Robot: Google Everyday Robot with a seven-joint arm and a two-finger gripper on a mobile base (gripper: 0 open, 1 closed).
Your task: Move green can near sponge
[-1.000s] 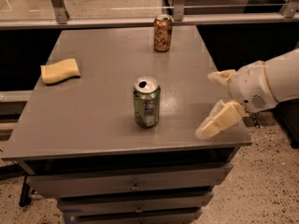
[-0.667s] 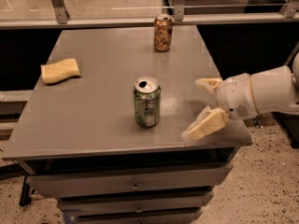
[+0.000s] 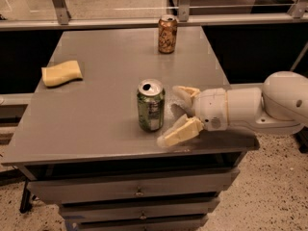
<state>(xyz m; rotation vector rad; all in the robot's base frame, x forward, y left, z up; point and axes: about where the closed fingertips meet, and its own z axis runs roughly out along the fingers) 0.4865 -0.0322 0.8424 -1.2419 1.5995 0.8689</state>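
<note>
The green can (image 3: pixel 150 105) stands upright near the front middle of the grey table (image 3: pixel 106 76), silver top with an open pull-tab hole. The pale yellow sponge (image 3: pixel 61 73) lies flat at the table's left side, far from the can. My gripper (image 3: pixel 169 115) reaches in from the right at can height. Its two cream-yellow fingers (image 3: pixel 180 132) are spread wide, just right of the can and apart from it, holding nothing.
A brown-orange can (image 3: pixel 167 34) stands upright at the back of the table. Metal rails and posts (image 3: pixel 57 4) run behind the table. Drawers (image 3: pixel 139 191) sit under the table's front edge. The table's right edge lies under my arm.
My gripper has moved left across the table's right side, from well right of the green can to just beside it. The cans and the sponge have not moved.
</note>
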